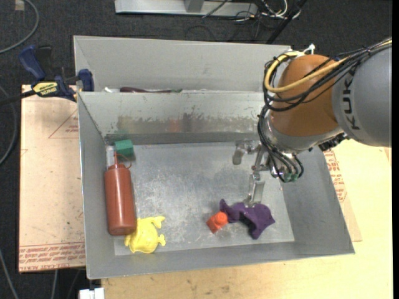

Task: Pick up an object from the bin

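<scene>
— Gripper [254, 195] first: where is it?
— Low in the bin [187, 114], in its near right part, right above a purple toy [252, 217]. Its tip seems to touch the toy's top, though the view is too poor there to be sure.
— Open or closed?
— I cannot tell from this angle.
— What lies beside the toy?
— A small orange piece [217, 221], just to its left, touching or nearly so.
— And the rest?
— Well apart, along the left wall: a red-brown bottle [120, 195] lying lengthwise, a green block [124, 147] at its cap end, and a yellow toy [145, 234] at its base, near the front left corner.
</scene>
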